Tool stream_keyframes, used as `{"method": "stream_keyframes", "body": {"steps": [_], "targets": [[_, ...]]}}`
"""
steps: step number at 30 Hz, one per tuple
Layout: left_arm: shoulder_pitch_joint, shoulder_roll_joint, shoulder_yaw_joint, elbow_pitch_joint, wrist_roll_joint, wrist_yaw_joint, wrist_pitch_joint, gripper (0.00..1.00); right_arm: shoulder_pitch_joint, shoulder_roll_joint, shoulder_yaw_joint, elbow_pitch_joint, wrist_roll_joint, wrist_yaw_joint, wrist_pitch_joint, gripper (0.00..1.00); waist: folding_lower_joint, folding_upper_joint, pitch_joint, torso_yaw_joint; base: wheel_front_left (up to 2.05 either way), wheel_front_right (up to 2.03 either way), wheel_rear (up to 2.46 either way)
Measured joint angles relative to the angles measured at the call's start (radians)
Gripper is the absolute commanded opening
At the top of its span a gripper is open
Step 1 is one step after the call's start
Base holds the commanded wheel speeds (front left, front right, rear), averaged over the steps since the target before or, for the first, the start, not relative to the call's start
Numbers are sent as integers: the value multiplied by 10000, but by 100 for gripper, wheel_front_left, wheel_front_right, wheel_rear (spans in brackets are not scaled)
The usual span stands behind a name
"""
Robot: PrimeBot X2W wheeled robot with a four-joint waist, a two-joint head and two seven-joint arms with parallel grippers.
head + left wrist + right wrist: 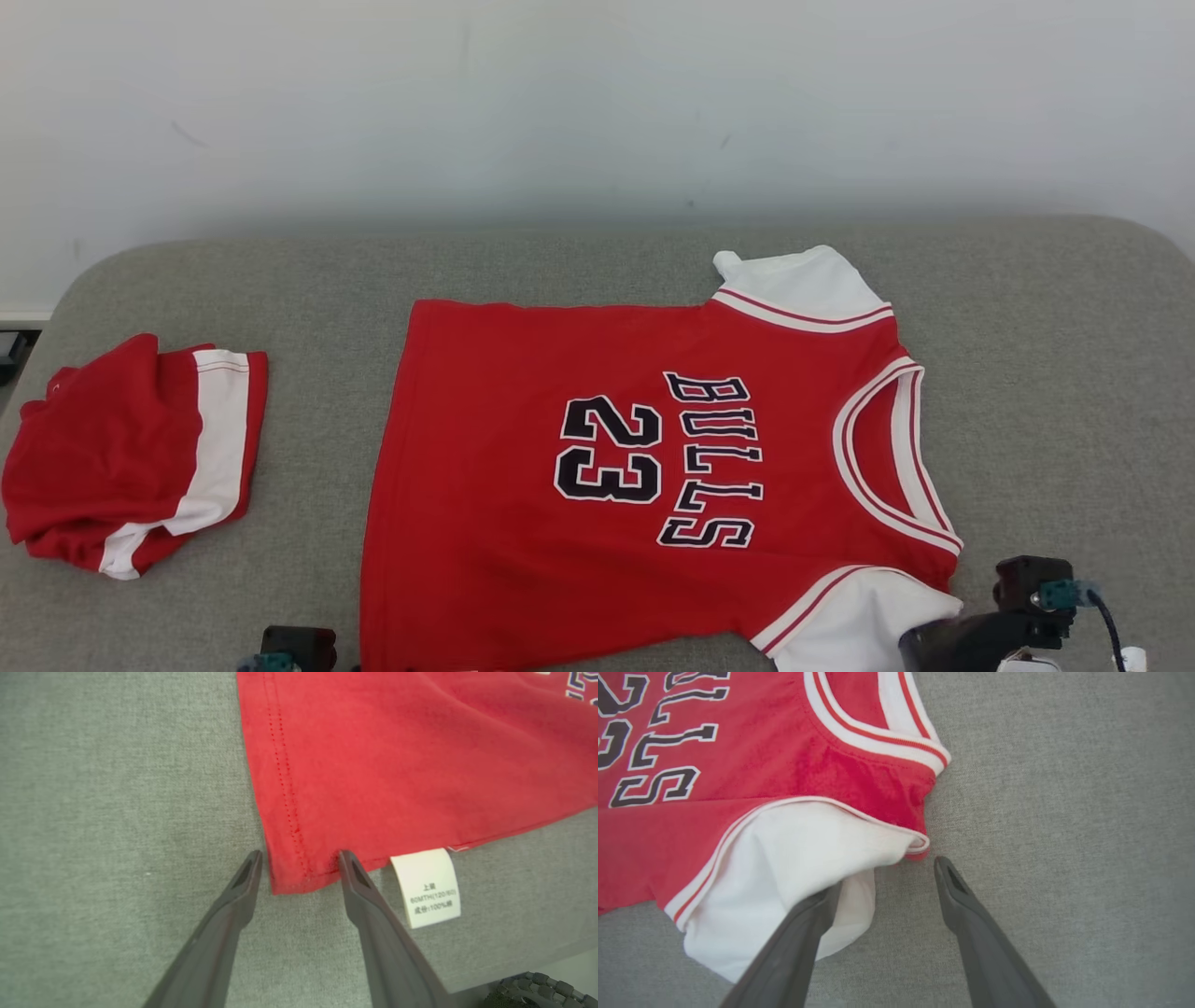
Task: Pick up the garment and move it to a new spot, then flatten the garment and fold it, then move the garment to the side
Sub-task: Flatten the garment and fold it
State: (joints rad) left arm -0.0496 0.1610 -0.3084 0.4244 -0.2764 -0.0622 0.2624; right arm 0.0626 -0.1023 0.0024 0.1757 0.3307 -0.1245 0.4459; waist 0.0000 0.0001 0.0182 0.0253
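a grey fabric table [560, 271] carries a flat red jersey [485, 523] and, well left, a folded red-and-white cloth [103, 448].

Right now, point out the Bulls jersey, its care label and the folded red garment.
Bulls jersey [611, 462]: head view, number 23.
care label [427, 889]: left wrist view, label's middle.
folded red garment [131, 457]: head view, red panel.

We see bright, soft, even light in all three views, without glare. A dim shadow band runs along the wall [597, 201] just above the grey surface [597, 271]. Both wrist views look slightly soft: the label's [427, 889] small print blurs. The shirt [784, 765] casts only faint shadows.
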Motion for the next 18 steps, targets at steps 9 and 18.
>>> {"method": "stream_keyframes", "body": {"steps": [9,18], "targets": [[-174,-4,-4,90,-4,-4,-92,81,-158,132,290,713,0,0,368,100,0,0,128,61,0,0,0],[-211,29,-6,201,-29,-10,-94,46,-679,186,153,1313,167,0,788,56,0,0,150,44,0,0,0]]}}
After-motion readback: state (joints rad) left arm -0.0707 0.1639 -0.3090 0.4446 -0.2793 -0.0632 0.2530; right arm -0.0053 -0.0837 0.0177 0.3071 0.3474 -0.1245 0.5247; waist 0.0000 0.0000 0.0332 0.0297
